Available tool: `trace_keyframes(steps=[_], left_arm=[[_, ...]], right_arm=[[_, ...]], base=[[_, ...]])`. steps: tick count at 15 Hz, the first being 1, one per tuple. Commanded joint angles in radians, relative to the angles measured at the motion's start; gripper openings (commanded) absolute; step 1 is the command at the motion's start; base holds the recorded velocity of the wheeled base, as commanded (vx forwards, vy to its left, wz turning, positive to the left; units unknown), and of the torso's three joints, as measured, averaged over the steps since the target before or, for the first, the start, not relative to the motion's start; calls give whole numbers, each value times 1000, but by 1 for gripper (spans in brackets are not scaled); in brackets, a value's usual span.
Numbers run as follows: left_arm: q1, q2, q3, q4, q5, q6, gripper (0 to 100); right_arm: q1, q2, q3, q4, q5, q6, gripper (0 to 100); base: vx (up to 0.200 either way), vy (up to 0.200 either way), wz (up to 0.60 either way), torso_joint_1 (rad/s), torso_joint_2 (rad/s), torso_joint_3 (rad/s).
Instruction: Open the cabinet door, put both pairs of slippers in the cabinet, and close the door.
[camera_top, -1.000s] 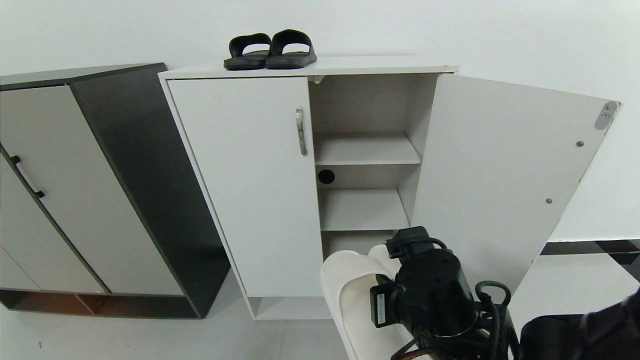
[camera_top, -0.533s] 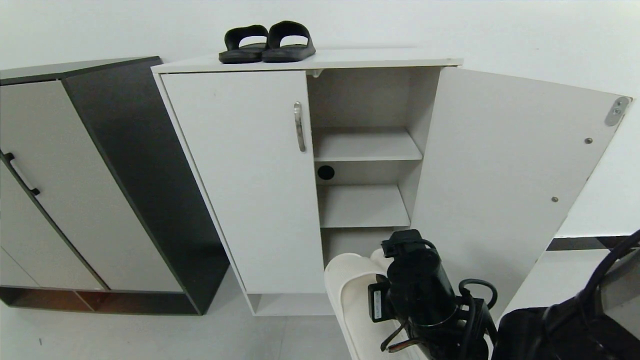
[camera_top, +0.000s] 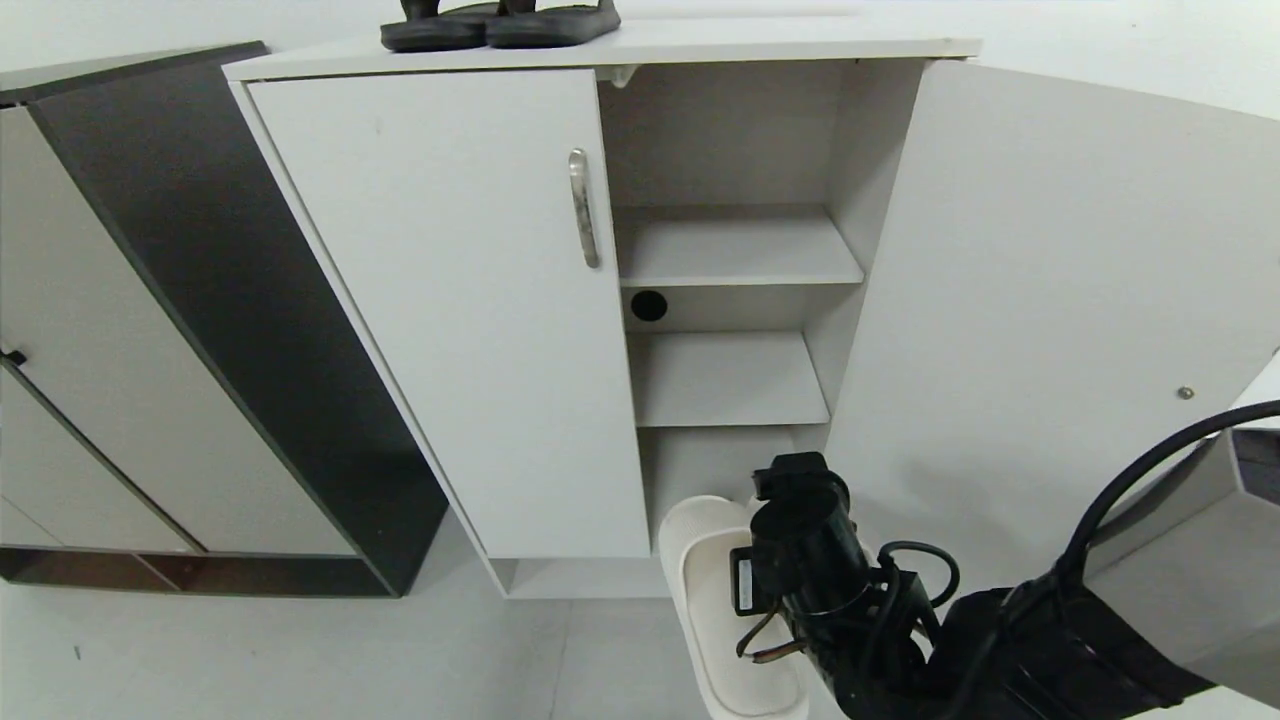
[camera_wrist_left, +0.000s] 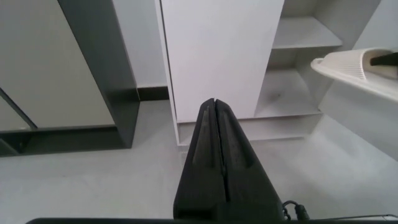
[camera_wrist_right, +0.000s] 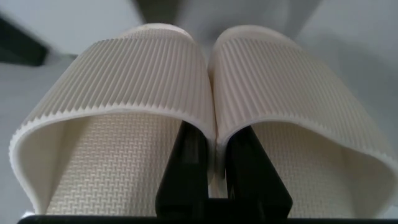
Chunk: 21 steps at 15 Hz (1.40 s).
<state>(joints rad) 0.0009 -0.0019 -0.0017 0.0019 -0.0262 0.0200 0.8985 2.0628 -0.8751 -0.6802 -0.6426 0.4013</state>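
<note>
A white cabinet (camera_top: 450, 330) stands against the wall with its right door (camera_top: 1050, 300) swung wide and its left door closed. Bare shelves (camera_top: 730, 380) show inside. A pair of black slippers (camera_top: 490, 25) rests on the cabinet top. My right gripper (camera_wrist_right: 214, 155) is shut on the pair of white slippers (camera_top: 715, 590), pinching their two inner edges together, low in front of the open bottom compartment. The white slippers (camera_wrist_right: 205, 106) point toward the opening. My left gripper (camera_wrist_left: 214, 124) is shut with nothing in it, low over the floor facing the closed left door (camera_wrist_left: 217, 56).
A grey and dark cabinet (camera_top: 140, 330) stands to the left of the white one, its doors closed. The open right door sits close beside my right arm. Bare light floor (camera_top: 300, 650) lies in front of both cabinets.
The head view has moved closer to the cabinet and tilted down. My right gripper with the white slippers sits a little lower and nearer the bottom compartment.
</note>
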Motion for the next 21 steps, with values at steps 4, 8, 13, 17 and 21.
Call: trace_keyframes(steps=[4,8,13,17,21], left_arm=[[1,2,0,0,0,0,0],[1,2,0,0,2,-2,0],[1,2,0,0,5,-2,0],[1,2,0,0,6,-2,0],[1,2,0,0,5,-2,0]], right_arm=[[11,59,-4,-182,-120,-104,0],[13,154,82,-598,-126,-315,0],[10,155,65,-657,-128,-360,0],[-4,162,70,-763,-128,-421,0],[-7,191,73,-832,-124,-458,0]], base=[[0,0,0,4,4,-194],[0,0,0,4,4,-199],[0,0,0,3,0,-71],[0,0,0,0,0,0],[0,0,0,0,0,0]])
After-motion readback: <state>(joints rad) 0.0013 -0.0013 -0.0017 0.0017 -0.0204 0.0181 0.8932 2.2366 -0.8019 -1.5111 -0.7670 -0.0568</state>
